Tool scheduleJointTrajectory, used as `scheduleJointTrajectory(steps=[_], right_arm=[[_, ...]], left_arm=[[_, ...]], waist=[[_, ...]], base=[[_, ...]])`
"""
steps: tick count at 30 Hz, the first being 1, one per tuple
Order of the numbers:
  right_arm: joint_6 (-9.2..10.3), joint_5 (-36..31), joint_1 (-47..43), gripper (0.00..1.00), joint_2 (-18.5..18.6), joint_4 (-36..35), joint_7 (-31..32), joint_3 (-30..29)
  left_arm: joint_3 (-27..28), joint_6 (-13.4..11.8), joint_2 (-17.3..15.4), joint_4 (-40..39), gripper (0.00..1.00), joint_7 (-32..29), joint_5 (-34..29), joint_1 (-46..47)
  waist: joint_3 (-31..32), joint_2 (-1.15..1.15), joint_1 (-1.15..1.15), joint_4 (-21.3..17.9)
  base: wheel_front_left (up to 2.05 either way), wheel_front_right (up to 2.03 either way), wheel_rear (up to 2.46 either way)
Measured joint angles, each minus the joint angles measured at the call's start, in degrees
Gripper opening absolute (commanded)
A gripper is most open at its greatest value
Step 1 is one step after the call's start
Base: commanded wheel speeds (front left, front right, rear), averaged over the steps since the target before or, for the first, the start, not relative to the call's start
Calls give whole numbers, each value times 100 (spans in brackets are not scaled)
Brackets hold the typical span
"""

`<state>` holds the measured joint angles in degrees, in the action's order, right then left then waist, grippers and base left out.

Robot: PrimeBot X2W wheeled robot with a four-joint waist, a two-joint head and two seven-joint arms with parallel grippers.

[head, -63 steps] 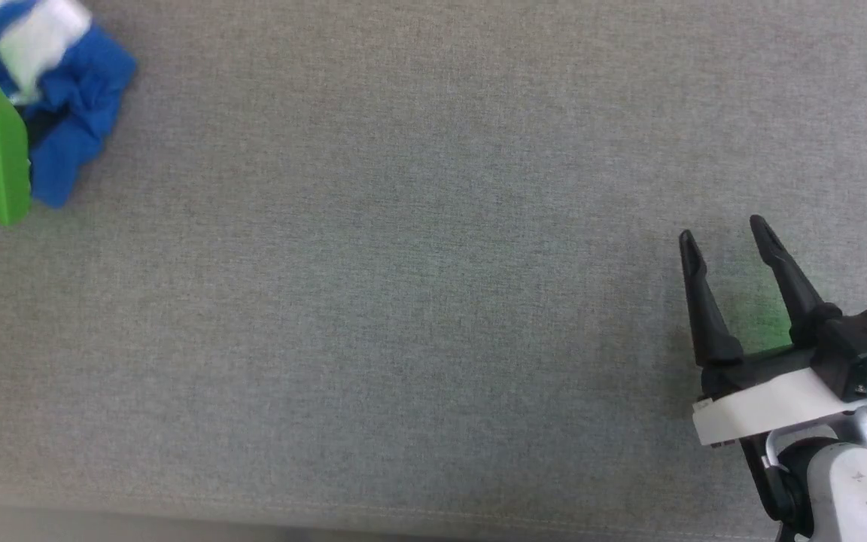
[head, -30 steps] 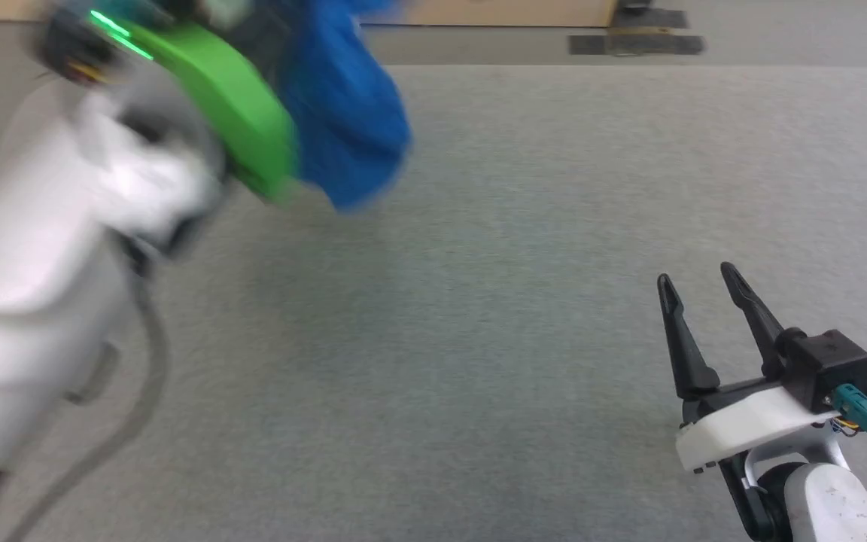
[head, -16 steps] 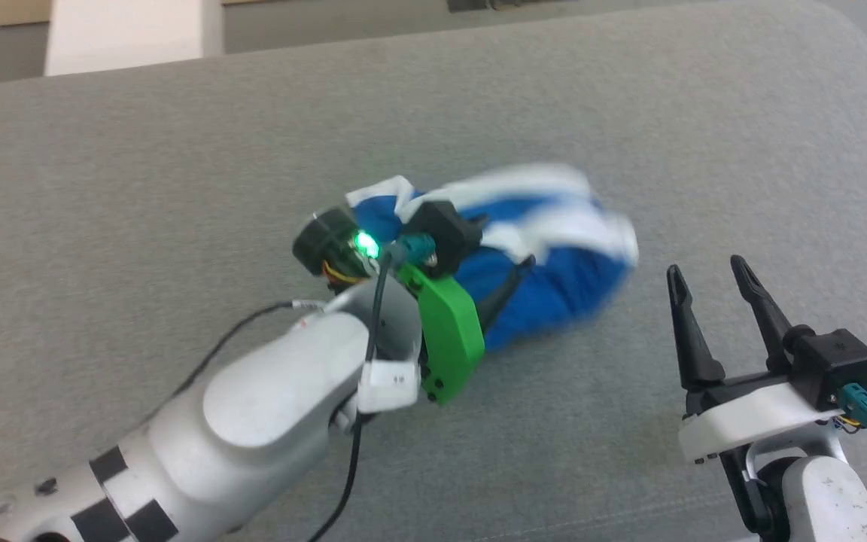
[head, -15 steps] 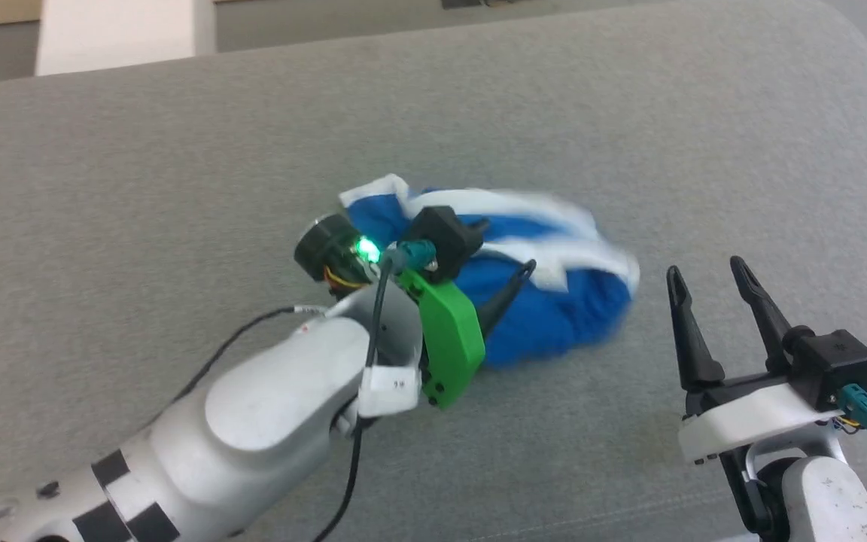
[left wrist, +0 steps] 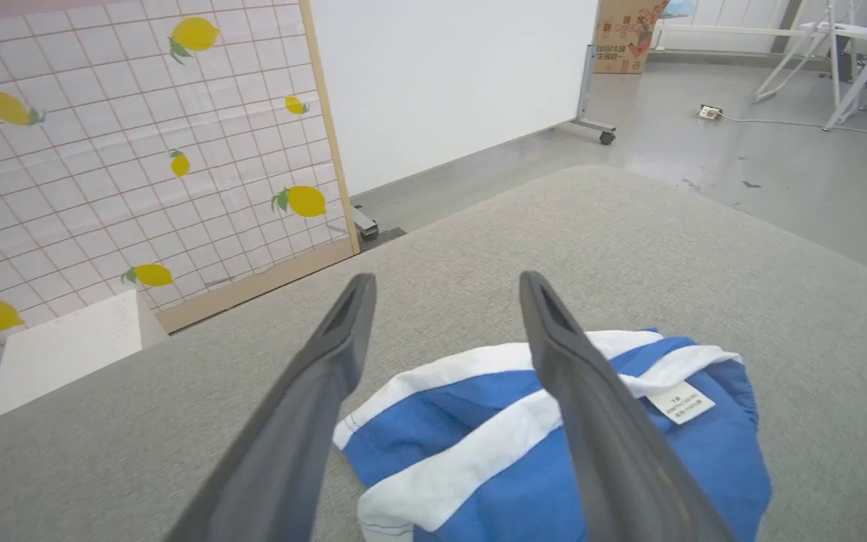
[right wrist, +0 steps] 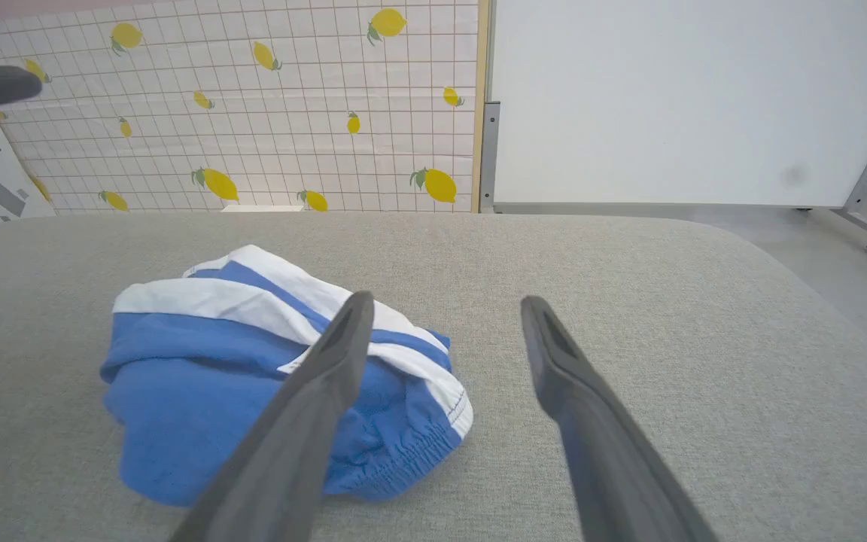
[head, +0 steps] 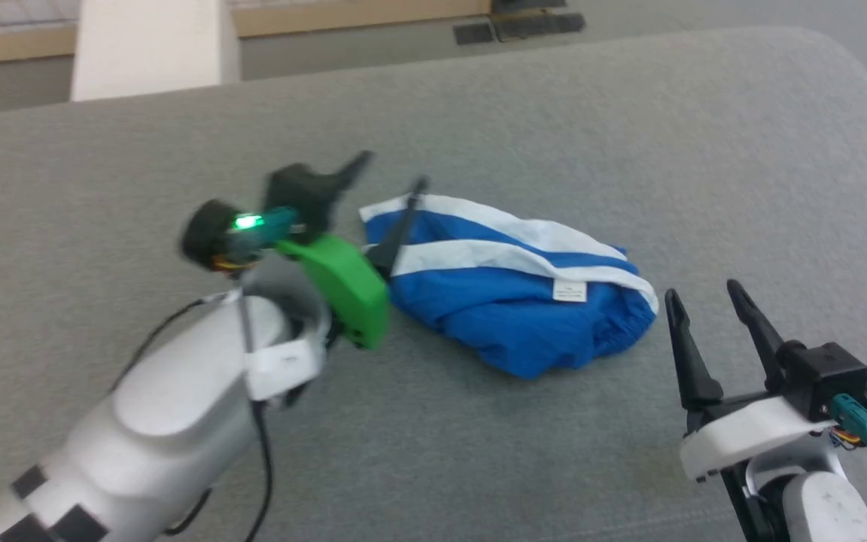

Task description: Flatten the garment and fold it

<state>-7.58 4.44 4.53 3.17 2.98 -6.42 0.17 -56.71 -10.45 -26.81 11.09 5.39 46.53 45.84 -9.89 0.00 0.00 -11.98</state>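
Our shorts (head: 524,316) lay crosswise mid-tabletop (head: 629,135): left pincer (head: 392,172) at one end, right pincer (head: 704,292) beside the other, both spread.

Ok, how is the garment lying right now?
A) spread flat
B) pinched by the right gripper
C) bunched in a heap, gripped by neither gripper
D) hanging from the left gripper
C: the garment lies crumpled on the grey surface, while the left gripper and right gripper both stand open, holding nothing.

One garment (head: 524,324), one label (head: 569,290) on it — two claws, left claw (head: 392,169) and right claw (head: 702,290) — one grey surface (head: 479,452).
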Motion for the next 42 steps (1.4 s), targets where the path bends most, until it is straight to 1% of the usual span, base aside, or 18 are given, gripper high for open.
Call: scheduleJointTrajectory(steps=[5,9,11,15,20,22,24,26,35,38,42], right_arm=[[0,15,-211,100,74,-126,155,-38],[0,65,-358,100,132,-242,276,-52],[0,70,-405,100,145,-297,325,-63],[0,112,-494,100,162,-372,399,-99],[0,119,-592,100,164,-399,466,-119],[0,119,-609,100,164,-403,476,-121],[0,119,-616,100,163,-411,500,-118],[0,119,-630,100,160,-413,516,-118],[0,127,-664,100,189,-428,638,-101],[0,268,-641,100,341,-487,931,20],[0,552,-291,100,801,-568,1789,278]], left_arm=[[455,-469,-502,-110,100,422,224,-503],[668,-798,-882,-347,100,662,294,-1118],[750,-962,-1015,-512,100,743,308,-1451],[765,-1250,-1146,-845,100,857,260,-2123],[843,-1614,-1111,-1188,100,909,52,-2661],[1079,-1744,-1025,-1393,100,910,-189,-2786],[1282,-1759,-924,-1585,100,918,-352,-2869],[1308,-1685,-899,-1660,100,934,-589,-2956],[1492,-1371,-751,-1573,100,933,-800,-3095],[1492,-1287,-711,-1550,100,933,-815,-3097],[1481,-1195,-597,-1505,100,934,-848,-3072]], waist=[[293,0,0,359],[496,0,0,647],[576,0,0,777],[712,0,0,1017],[832,0,0,1209],[868,0,0,1259],[882,0,0,1289],[882,0,0,1306],[815,0,0,1366],[742,0,0,1422],[586,0,0,1554]], base=[[0,0,0],[0,0,0],[0,0,0],[0,0,0],[0,0,0],[0,0,0],[0,0,0],[0,0,0],[0,0,0],[0,0,0],[0,0,0]])
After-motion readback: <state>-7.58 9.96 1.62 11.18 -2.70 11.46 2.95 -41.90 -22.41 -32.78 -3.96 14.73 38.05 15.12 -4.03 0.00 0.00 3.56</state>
